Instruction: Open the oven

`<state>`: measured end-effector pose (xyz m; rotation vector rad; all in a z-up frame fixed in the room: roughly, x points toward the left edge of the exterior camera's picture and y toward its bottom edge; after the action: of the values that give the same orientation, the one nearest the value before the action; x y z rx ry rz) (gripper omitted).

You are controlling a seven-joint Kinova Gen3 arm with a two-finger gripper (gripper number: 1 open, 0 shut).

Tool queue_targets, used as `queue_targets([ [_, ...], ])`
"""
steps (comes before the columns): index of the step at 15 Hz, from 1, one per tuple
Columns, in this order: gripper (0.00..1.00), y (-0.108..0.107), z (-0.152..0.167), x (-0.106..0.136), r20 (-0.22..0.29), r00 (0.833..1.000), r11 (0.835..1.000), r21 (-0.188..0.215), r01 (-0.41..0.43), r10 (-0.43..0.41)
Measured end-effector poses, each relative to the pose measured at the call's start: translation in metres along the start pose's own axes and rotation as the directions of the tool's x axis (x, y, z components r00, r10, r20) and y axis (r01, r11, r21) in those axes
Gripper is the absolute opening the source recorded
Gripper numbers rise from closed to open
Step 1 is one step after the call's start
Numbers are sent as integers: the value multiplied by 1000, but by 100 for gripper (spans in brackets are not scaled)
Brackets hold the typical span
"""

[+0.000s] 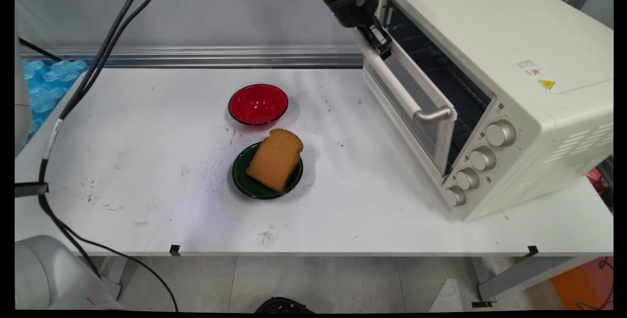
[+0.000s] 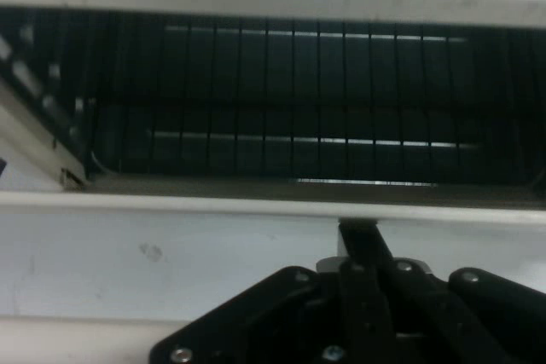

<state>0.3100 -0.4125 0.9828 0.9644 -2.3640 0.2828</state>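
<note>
Gripper [image 1: 381, 43] sat at the top far corner of the toaster oven door [image 1: 416, 107], reaching in behind its handle at the end away from the knobs; the fingers were pressed together. The door stood partly open, tilted outward from its bottom hinge, its metal handle [image 1: 409, 100] running along the top; the fingers in the gap between handle and door probably served for pushing or pulling the door. Behind the gap the dark wire rack [image 2: 307, 138] was visible, with nothing seen on it. The cream toaster oven [image 1: 529, 53] occupied the right side of the white table [image 1: 147, 200], with four knobs [image 1: 482, 159] on its near end. Well apart to the left, a slice of brown bread [image 1: 275, 159] lay on a green plate [image 1: 245, 183], overhanging its far rim. Just beyond it stood an empty red bowl [image 1: 258, 104], near but not touching.
</note>
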Motion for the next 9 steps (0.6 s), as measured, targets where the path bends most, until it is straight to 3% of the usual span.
queue_targets([
  [9, 0, 8, 7, -37, 27, 1000, 1000, 15, 13, -13],
])
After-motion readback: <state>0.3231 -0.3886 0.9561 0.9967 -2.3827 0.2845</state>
